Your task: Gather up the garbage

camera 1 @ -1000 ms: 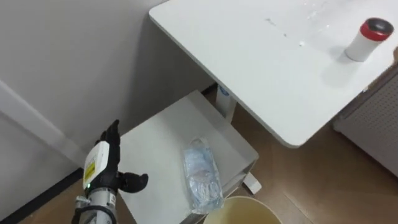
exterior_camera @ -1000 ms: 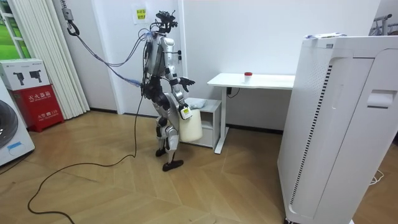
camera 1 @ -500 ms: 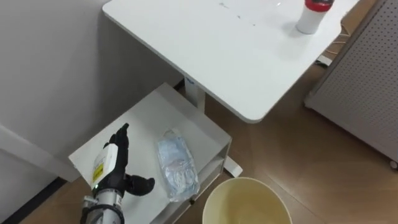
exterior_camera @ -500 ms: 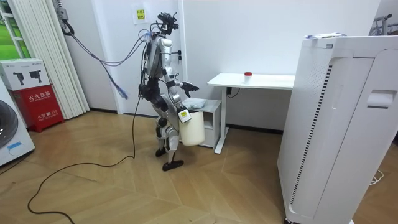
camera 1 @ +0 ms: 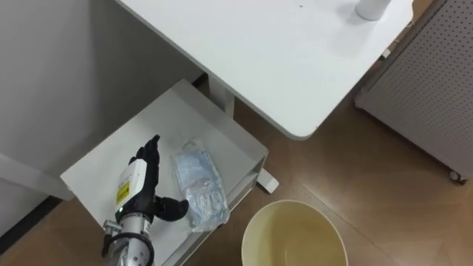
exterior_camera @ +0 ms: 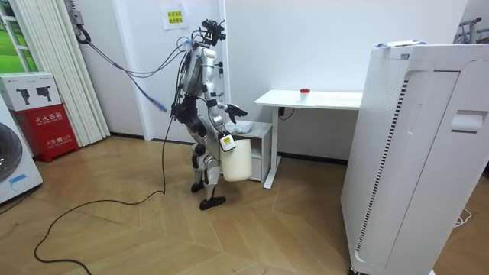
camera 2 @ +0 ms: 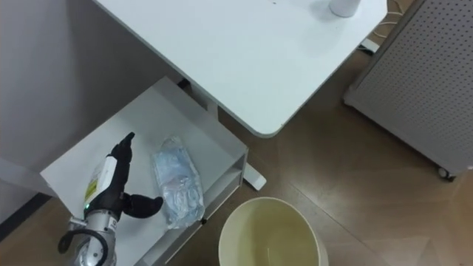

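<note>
One plastic packet point(camera 1: 198, 185) lies on the low shelf point(camera 1: 177, 111) just right of our left hand point(camera 1: 138, 188), its long axis roughly along our straight, open fingers, so we need a short rightward reach.

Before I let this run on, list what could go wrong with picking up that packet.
1. The plastic packet lies near the low shelf's front edge. The open left hand beside it could nudge it off onto the floor.
2. The bin sits beyond that edge and off to one side, so a packet released early may miss it.
3. Crumpled clear plastic may slip in the grasp.
</note>
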`<state>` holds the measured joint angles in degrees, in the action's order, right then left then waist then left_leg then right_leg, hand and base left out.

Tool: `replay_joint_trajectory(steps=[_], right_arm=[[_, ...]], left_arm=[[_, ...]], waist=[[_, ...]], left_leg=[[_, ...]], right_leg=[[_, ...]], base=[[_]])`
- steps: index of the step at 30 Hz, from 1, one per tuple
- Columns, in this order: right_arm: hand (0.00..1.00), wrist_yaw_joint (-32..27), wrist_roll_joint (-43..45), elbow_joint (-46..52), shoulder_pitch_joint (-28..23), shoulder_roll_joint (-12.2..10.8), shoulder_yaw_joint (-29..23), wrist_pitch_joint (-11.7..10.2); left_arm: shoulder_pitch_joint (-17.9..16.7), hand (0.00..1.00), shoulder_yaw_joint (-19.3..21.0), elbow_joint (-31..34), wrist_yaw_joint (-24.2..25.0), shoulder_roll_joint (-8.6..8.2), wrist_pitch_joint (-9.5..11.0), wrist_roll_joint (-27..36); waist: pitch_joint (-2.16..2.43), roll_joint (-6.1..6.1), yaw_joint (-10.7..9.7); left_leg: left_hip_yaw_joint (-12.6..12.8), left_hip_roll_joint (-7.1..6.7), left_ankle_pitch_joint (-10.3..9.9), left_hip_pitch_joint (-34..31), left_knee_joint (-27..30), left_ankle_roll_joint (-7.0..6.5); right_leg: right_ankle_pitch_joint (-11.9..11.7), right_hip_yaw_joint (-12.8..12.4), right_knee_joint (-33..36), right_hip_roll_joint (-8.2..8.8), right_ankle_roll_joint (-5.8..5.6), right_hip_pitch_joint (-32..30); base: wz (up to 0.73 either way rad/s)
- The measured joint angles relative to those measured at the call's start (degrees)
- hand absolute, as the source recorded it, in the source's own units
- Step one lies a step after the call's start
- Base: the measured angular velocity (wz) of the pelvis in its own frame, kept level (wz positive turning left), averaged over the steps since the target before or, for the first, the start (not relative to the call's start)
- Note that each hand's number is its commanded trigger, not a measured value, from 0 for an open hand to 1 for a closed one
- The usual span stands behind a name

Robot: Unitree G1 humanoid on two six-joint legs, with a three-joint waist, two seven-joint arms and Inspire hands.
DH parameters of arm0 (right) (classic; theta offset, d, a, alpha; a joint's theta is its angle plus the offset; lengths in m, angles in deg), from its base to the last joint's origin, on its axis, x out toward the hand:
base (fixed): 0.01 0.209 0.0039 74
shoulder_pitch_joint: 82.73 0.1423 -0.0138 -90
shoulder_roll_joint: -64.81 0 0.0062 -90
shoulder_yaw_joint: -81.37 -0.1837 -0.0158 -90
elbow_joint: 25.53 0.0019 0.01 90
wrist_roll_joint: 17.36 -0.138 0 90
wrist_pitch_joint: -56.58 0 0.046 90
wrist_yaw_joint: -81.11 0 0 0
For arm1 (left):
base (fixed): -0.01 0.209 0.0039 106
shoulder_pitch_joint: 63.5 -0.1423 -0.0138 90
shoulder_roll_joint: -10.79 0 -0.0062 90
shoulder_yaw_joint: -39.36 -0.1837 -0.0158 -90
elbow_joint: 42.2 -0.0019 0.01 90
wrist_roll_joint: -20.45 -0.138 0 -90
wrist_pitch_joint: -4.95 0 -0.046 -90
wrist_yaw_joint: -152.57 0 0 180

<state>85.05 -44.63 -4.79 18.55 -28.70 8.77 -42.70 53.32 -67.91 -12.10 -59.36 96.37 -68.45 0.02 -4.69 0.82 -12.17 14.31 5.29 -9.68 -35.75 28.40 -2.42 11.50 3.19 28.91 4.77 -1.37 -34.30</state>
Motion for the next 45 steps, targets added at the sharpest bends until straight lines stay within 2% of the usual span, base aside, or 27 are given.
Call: replay_joint_trajectory(steps=[10, 16, 22, 27, 31, 33, 34, 35, 36, 37, 41, 45], right_arm=[[1.0, 0.0, -0.1, 0.1, 0.0, 0.0, 0.4, 0.0], [1.0, 0.9, -0.1, 0.5, 0.0, 0.0, 0.5, -0.2], [1.0, 1.1, -0.4, 0.7, 0.1, 0.3, 0.5, -0.8], [1.0, 2.2, -4.1, 0.7, 0.2, 1.7, 0.5, -0.6], [1.0, 2.2, -4.7, 0.6, 0.2, 2.7, 0.5, 0.1], [1.0, 2.1, -5.4, 0.5, 0.2, 2.8, 0.5, 0.3], [1.0, 2.1, -5.8, 0.5, 0.2, 2.9, 0.5, 0.4], [1.0, 2.2, -6.3, 0.5, 0.2, 3.0, 0.5, 0.6], [1.0, 2.4, -6.7, 0.5, 0.2, 3.2, 0.5, 0.7], [1.0, 2.4, -7.2, 0.5, 0.2, 3.2, 0.5, 0.7], [1.0, 2.5, -9.5, 0.4, -0.1, 3.3, 0.5, 1.9], [1.0, 2.5, -9.4, 0.8, -0.1, 3.3, 0.4, 1.9]], left_arm=[[0.0, 0.0, -0.4, -0.5, 0.3, 0.0, 0.0, -0.4], [0.0, 0.0, -2.2, -0.8, 1.9, -0.28, 0.0, -1.0], [0.7, 0.0, -3.7, -0.9, 2.4, -0.54, -0.5, -8.6], [2.0, 0.0, -7.4, -0.8, 3.5, -0.61, -3.7, -21.4], [2.8, 0.01, -10.6, -0.9, 3.9, -0.48, -5.5, -23.7], [2.9, 0.32, -11.2, -1.0, 5.0, -0.36, -6.3, -25.2], [2.9, 0.57, -11.3, -1.0, 5.2, -0.36, -6.6, -25.4], [3.3, 0.7, -12.2, -1.7, 5.7, -0.34, -7.0, -25.4], [4.1, 0.92, -13.5, -3.0, 6.6, -0.34, -7.6, -25.3], [4.5, 1.0, -14.0, -3.7, 7.2, -0.36, -7.9, -25.3], [6.8, 1.0, -14.5, -5.1, 8.2, -0.54, -8.8, -25.5], [9.0, 1.0, -14.3, -5.5, 10.0, -0.51, -10.4, -25.4]], waist=[[0.0, -0.25, -0.2], [-0.01, -0.27, -1.5], [-0.01, -0.34, -1.7], [-0.03, -0.26, -1.8], [-0.07, -0.17, -2.0], [-0.12, -0.09, -2.3], [-0.12, -0.09, -2.4], [-0.15, -0.01, -2.6], [-0.19, 0.05, -2.9], [-0.2, 0.06, -3.1], [-0.26, 0.17, -3.1], [-0.26, 0.18, -3.2]], left_leg=[[0.0, 0.02, 0.0, 0.0, 0.0, -0.01], [0.0, 0.02, 0.0, -0.5, 0.1, -0.01], [0.6, 0.0, 0.0, -1.9, 0.4, -0.01], [0.8, -0.05, 0.0, -3.4, 0.9, -0.05], [1.1, 0.0, 0.0, -3.6, 1.1, -0.08], [1.2, 0.08, 0.0, -3.6, 1.1, -0.07], [1.3, 0.09, 0.0, -3.6, 1.1, -0.07], [1.2, 0.07, 0.0, -3.6, 1.1, -0.07], [1.2, 0.03, -0.1, -3.7, 1.1, -0.08], [1.1, 0.02, -0.1, -3.7, 1.1, -0.1], [1.2, 0.05, -0.1, -3.7, 0.8, -0.11], [1.7, 0.08, -0.1, -3.5, 0.7, -0.11]], right_leg=[[0.0, 0.1, -0.1, -0.01, 0.0, 0.0], [0.0, 0.3, -0.2, -0.03, 0.0, -0.2], [0.0, -0.2, 1.2, -0.02, 0.01, -2.4], [0.1, 0.0, 1.7, 0.15, 0.11, -4.1], [0.1, -0.1, 2.1, 0.17, 0.13, -4.6], [0.1, -0.1, 2.2, 0.14, 0.15, -4.7], [0.1, -0.1, 2.2, 0.14, 0.16, -4.8], [0.0, -0.1, 2.2, 0.17, 0.17, -4.7], [0.0, -0.1, 2.2, 0.22, 0.17, -4.8], [0.0, -0.1, 2.2, 0.22, 0.16, -4.9], [0.0, -0.2, 2.0, 0.15, 0.19, -4.9], [0.0, -0.7, 2.0, 0.11, 0.19, -5.0]], base=[[0.0], [0.0], [-0.03], [-0.01], [-0.04], [0.0], [0.0], [0.0], [0.0], [0.0], [0.0], [-0.05]])
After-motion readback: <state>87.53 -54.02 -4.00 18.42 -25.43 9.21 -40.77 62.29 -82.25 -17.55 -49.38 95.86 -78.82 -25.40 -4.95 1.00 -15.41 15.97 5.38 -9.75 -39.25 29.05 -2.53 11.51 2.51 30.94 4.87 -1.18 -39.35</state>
